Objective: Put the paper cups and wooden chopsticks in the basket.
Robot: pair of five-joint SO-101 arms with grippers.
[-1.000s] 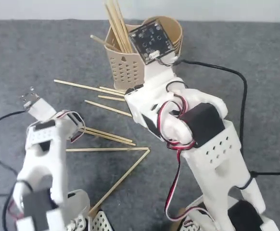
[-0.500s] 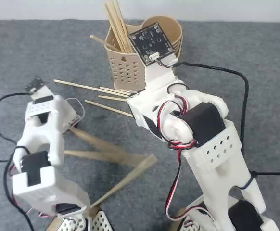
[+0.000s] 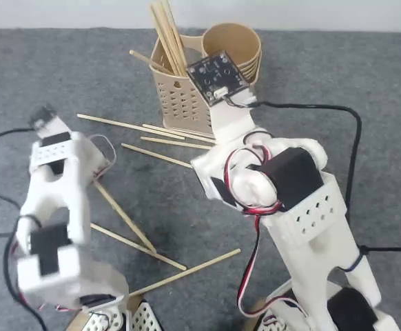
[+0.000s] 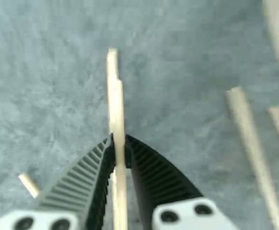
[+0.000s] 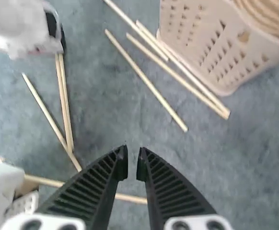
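Note:
A beige perforated basket at the back of the mat holds stacked paper cups and a bundle of wooden chopsticks. Several loose chopsticks lie in front of it. My left gripper is shut on a chopstick that sticks out past its tips; in the high view this chopstick runs from under the left arm toward the mat's middle. My right gripper hovers over bare mat in front of the basket, its fingers together with nothing between them.
More chopsticks lie near the front: one slanting toward the middle and one just behind it. A black cable loops on the right. The left arm's body shows across from the right gripper.
The left arm swung toward the left and drew its chopstick along, scattering the pair and the angled sticks in front. The right arm drew back from the basket, uncovering the cups.

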